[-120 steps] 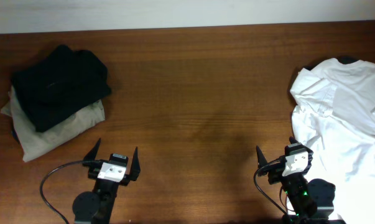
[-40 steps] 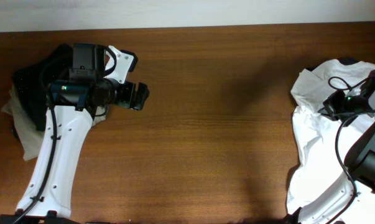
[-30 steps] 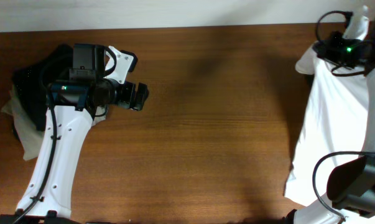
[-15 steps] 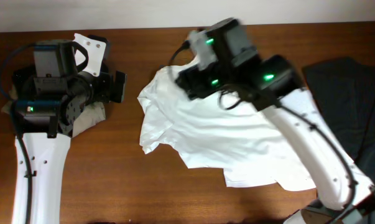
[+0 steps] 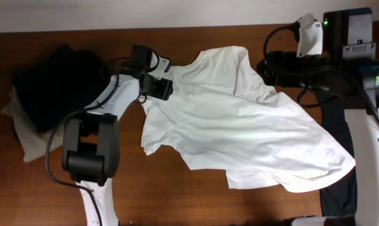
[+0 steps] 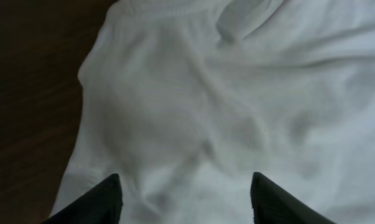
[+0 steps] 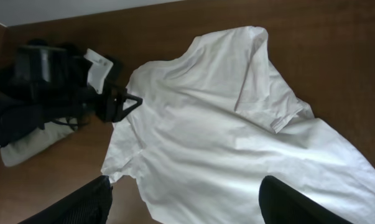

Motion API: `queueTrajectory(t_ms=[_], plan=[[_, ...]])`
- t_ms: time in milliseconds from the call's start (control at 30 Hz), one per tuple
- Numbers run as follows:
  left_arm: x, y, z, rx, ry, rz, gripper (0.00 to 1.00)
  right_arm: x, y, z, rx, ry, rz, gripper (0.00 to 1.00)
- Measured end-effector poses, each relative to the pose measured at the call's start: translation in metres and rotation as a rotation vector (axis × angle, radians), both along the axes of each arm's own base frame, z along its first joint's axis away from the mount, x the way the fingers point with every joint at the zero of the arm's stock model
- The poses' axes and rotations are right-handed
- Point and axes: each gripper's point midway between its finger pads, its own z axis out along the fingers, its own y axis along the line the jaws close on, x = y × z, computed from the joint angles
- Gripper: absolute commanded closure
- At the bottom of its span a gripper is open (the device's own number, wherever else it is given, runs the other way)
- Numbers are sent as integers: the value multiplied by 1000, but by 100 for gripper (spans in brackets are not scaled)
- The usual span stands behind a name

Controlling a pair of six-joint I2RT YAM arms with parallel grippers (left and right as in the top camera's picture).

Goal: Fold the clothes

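Note:
The white shirt lies spread and rumpled across the middle of the table, and it also shows in the right wrist view. My left gripper is open low over the shirt's upper left edge. In the left wrist view both fingers straddle white fabric without pinching it. My right gripper is open and empty, held high above the shirt's upper right part; its fingers are spread wide. No neck label shows.
A black garment lies on a beige one at the left edge. A dark slate-blue garment lies at the right, partly under the shirt and my right arm. Bare wood shows along the front.
My right arm has let go of the shirt and drawn back to the upper right. My left gripper has moved from the garment pile to the shirt's left edge. The shirt lies spread further left.

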Motion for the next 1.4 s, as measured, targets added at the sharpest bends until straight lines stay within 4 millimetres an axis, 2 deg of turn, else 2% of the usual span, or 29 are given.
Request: queueTrajectory(t_ms=[67,133,167,267,333,400,467,500,533,567,600,633,700,733,767,800,833,867,900,967,1033,1133,1200,1233,1300,1333,1367,1400], plan=[[5,6,-4,29,-12,20,82,-4,-1,-3,-5,20,2,21],[0,17,-16,88,20,46,93,-6,-2,-6,-14,35,-3,20],[-8,28,-29,146,66,64,100,-7,-4,-7,-24,39,-10,20],[-15,46,-32,211,116,97,100,-6,-10,-8,-52,36,-29,17],[-25,62,-33,224,174,127,100,-4,-21,-11,-104,39,-67,16],[-48,111,-33,257,318,287,100,-4,-26,-17,-135,58,-87,15],[-64,150,-32,254,405,405,100,0,-28,-24,-149,80,-93,12],[-77,175,-31,245,463,474,95,4,-29,-32,-155,102,-95,13],[-79,189,-28,236,466,515,85,6,-29,-42,-162,142,-95,13],[-79,192,-18,229,447,520,79,9,-29,-52,-166,179,-98,15],[-74,187,-4,199,407,511,73,19,-28,-73,-173,239,-98,20],[-61,175,41,138,282,482,73,28,-28,-97,-181,309,-96,20],[-36,136,85,22,100,334,74,30,-27,-108,-179,346,-94,20],[-24,112,94,1,27,239,83,28,-26,-109,-179,357,-92,20],[-14,81,95,-11,-32,134,86,24,-27,-110,-179,372,-91,20],[-1,60,95,-21,-94,72,93,17,-26,-112,-178,401,-87,20],[13,33,81,-23,-137,-6,96,14,-26,-113,-176,415,-83,21],[15,21,68,-25,-134,-34,98,12,-25,-113,-172,425,-81,21],[31,6,51,-30,-178,-70,99,8,-24,-114,-167,438,-76,21],[44,-11,4,-31,-181,-104,100,7,-21,-113,-152,442,-69,22],[48,-13,-25,-31,-171,-105,100,7,-21,-113,-148,443,-67,21],[59,11,-28,59,-172,21,100,7,-19,-112,-141,443,-66,18],[68,54,-29,141,-172,147,100,7,-19,-112,-140,441,-67,18],[71,81,-28,161,-159,217,100,8,-19,-112,-139,441,-67,16],[68,149,-28,147,-91,386,100,10,-19,-119,-139,448,-72,13],[65,177,-28,118,-59,448,99,12,-22,-130,-153,470,-92,13],[63,188,-27,101,-36,472,98,16,-25,-144,-168,492,-112,14],[61,190,-24,88,-9,481,93,20,-28,-157,-175,513,-124,18]])
